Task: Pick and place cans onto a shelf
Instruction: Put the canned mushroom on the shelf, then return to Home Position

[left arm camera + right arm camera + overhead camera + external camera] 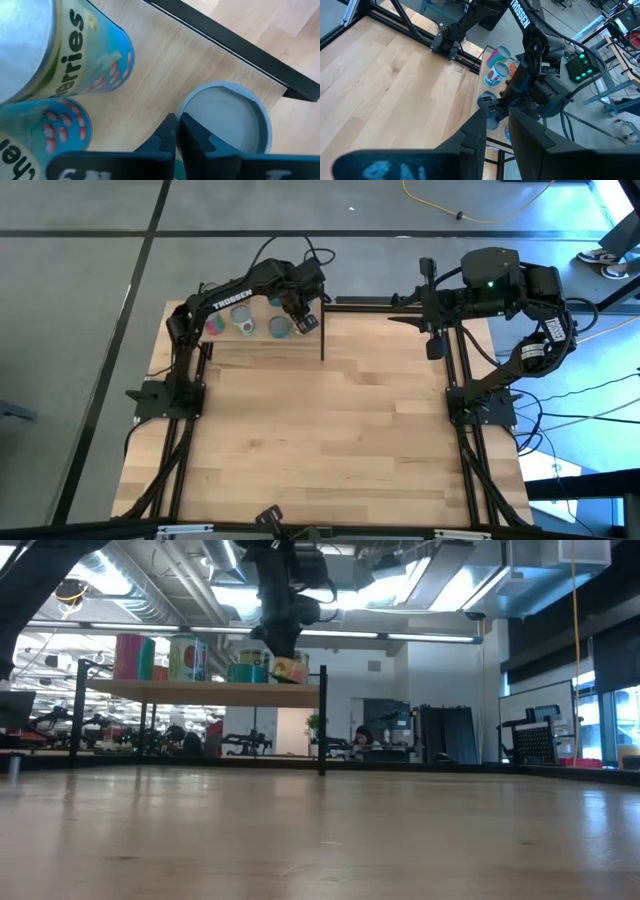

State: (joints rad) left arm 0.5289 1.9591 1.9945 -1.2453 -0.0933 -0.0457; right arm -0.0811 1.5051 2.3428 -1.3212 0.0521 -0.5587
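The shelf (200, 690) stands at the table's far left, a light-wood board on thin black uprights. Several cans (243, 320) stand on its board; in the left wrist view two of them (100, 60) show blue berry labels. My left gripper (178, 131) reaches down over the shelf's right end, shut on a can with a grey top (225, 120). In the low view this can (290, 669) sits under the gripper, slightly tilted, at board level. My right gripper (497, 125) waits open and raised at the table's far right, holding nothing. My left gripper pinches the grey-topped can's raised top rim (181, 111) between its two fingers, one outside the can and one over the recessed lid. The fingers come steeply from above. The can hangs slightly tilted, its bottom at the shelf board; whether it rests there I cannot tell.
The shelf's black frame bar (225, 45) runs just beyond the held can. A black upright (322, 720) stands at the shelf's right end. The wide wooden tabletop (330, 440) stretches in front of the shelf. People and equipment show in the room behind.
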